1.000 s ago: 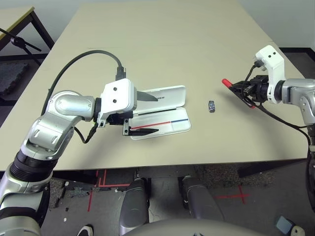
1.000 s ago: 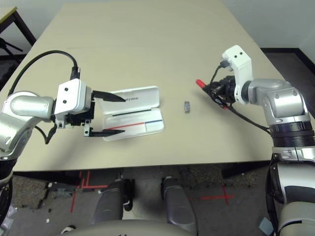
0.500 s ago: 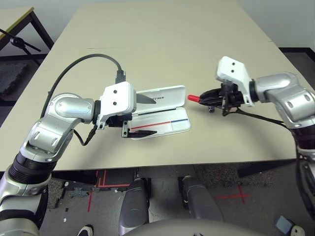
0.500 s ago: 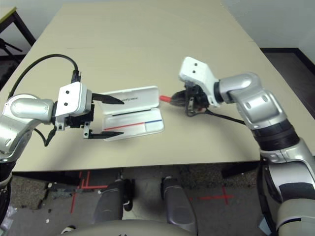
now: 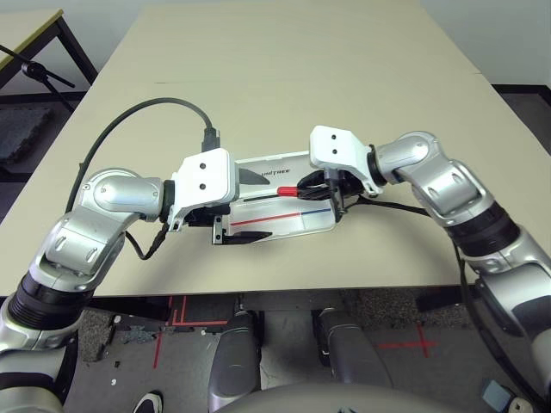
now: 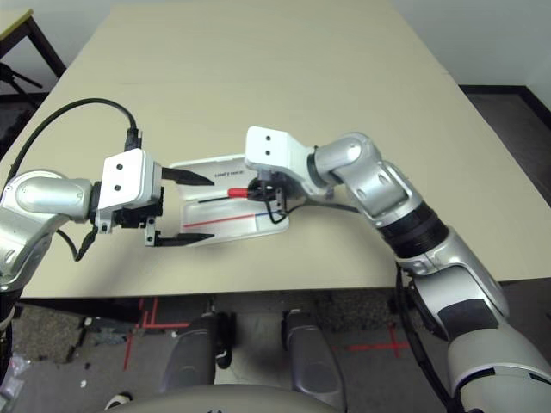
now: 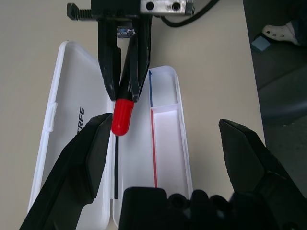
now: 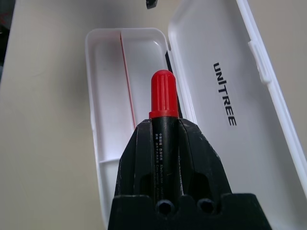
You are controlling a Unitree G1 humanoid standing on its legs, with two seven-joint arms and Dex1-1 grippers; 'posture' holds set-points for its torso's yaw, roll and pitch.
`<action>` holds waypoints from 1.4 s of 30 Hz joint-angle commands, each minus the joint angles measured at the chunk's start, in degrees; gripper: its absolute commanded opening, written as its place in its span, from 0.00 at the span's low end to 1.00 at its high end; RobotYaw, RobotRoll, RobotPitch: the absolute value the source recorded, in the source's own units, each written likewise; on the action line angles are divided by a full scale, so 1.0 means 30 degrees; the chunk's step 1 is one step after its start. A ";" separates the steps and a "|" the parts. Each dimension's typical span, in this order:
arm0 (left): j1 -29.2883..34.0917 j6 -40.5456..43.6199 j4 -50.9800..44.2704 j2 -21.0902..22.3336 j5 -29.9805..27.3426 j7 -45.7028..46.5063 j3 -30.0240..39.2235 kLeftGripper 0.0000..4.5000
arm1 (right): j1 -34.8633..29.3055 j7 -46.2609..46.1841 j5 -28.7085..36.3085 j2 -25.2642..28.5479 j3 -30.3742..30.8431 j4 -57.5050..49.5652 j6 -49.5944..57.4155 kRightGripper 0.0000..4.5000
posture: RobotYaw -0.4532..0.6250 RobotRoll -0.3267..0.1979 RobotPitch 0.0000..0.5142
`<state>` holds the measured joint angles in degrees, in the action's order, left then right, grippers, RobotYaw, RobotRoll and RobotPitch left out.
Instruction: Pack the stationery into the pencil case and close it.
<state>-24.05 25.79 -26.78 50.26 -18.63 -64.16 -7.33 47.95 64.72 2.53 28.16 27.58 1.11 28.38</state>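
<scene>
The pencil case [image 5: 303,222] lies open on the table, its white lid [image 5: 288,163] flat behind the tray and marked with dark lettering. Thin red, blue and black lines run along the tray [image 7: 165,143]. My right gripper [image 5: 320,185] is shut on the red marker [image 5: 287,190], a piece of the stationery. It holds the marker by its black body, just above the case near the hinge, with the red cap [image 8: 164,93] pointing at my left gripper. My left gripper [image 5: 269,206] is open, one finger on each side of the case's left end, with nothing between its fingers.
A thick black cable [image 5: 146,112] loops from my left wrist over the table. A thinner cable [image 5: 405,206] trails from my right wrist across the table top. The table's front edge [image 5: 344,280] is close below the case. Another table's corner [image 5: 34,26] stands at far left.
My right gripper has carried the red marker leftward, from the table's right side to just over the open case. My left gripper has hardly moved and stays open.
</scene>
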 commanded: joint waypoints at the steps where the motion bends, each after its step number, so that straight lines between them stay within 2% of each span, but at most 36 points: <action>1: 0.0258 0.0193 -0.0504 0.0257 0.0079 0.0214 0.0112 1.00 | 0.0045 -0.0426 -0.0812 -0.0633 0.0592 0.0834 -0.1016 0.11 | 0.44 0.62 0.28; 9: 0.0317 0.0318 -0.0638 0.0332 0.0035 0.0435 0.0151 1.00 | -0.0364 -0.1043 -0.1893 -0.2118 0.0870 0.2287 -0.3168 0.11 | 0.45 0.62 0.27; 20: 0.0315 0.0196 -0.0621 0.0275 0.0013 0.0603 0.0223 1.00 | -0.0550 -0.1142 -0.2641 -0.2391 0.0612 0.3023 -0.5036 0.11 | 0.44 0.62 0.28; 21: 0.0323 0.0190 -0.0608 0.0277 0.0008 0.0612 0.0244 1.00 | -0.0570 -0.1197 -0.2661 -0.2409 0.0566 0.3004 -0.5080 0.28 | 0.44 0.62 0.28; 22: 0.0338 0.0204 -0.0597 0.0265 -0.0008 0.0648 0.0283 1.00 | -0.0558 -0.1227 -0.2669 -0.2406 0.0503 0.3014 -0.5109 0.33 | 0.44 0.62 0.28; 25: 0.0419 0.0420 -0.0685 0.0074 -0.0361 0.0841 0.0531 1.00 | -0.0569 -0.1054 -0.2424 -0.2264 0.0201 0.2864 -0.5029 0.60 | 0.44 0.62 0.28; 29: 0.0862 0.1092 -0.1059 -0.0004 -0.1219 0.1179 0.1249 1.00 | -0.0794 0.0899 0.0094 -0.1105 -0.1543 0.1500 -0.2721 0.95 | 0.45 0.62 0.28; 30: 0.1075 0.1197 -0.1112 0.0099 -0.1287 0.1255 0.1451 1.00 | -0.0863 0.1517 0.0685 -0.0498 -0.1978 0.1141 -0.2123 0.99 | 0.45 0.62 0.29; 36: 0.2215 0.2477 -0.1809 0.0531 -0.1859 0.2096 0.2776 1.00 | -0.1696 0.4517 0.3266 0.3294 -0.3878 -0.0038 -0.0231 0.99 | 0.46 0.62 0.30; 42: 0.3606 0.4276 -0.2427 0.1342 -0.2186 0.3104 0.4473 1.00 | -0.2759 0.6577 0.5706 0.6259 -0.5926 -0.0749 0.1017 0.99 | 0.46 0.62 0.31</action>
<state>-14.31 37.01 -32.98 53.19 -24.59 -55.64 4.37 40.29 82.76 17.27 46.03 11.62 0.55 30.39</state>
